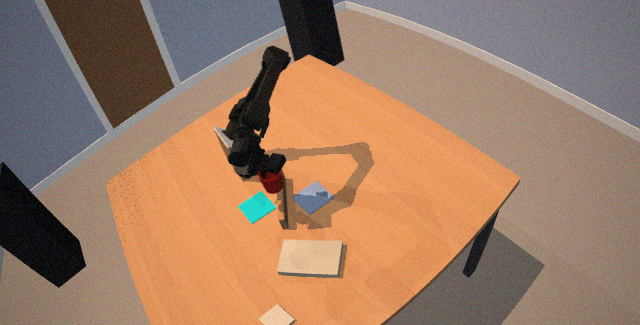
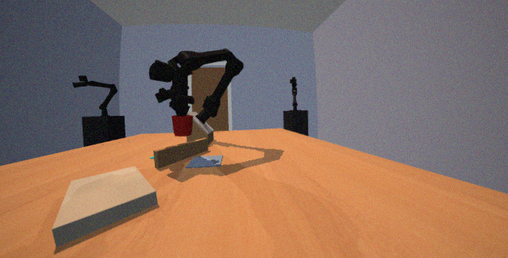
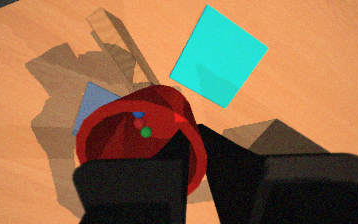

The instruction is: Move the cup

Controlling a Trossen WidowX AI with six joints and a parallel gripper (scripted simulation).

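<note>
My gripper is shut on the wall of the red cup. The cup hangs upright above the table, higher than the wooden barrier. A blue marble, a red marble and a green marble show inside it. The cyan pad lies on one side of the barrier, with nothing on it. The blue pad lies on the other side, partly in shadow.
A thick pale block lies beyond the barrier's end. A small pale square lies near the edge of the top view. A grey panel leans close to the arm. Other arms on black pedestals stand beyond the table.
</note>
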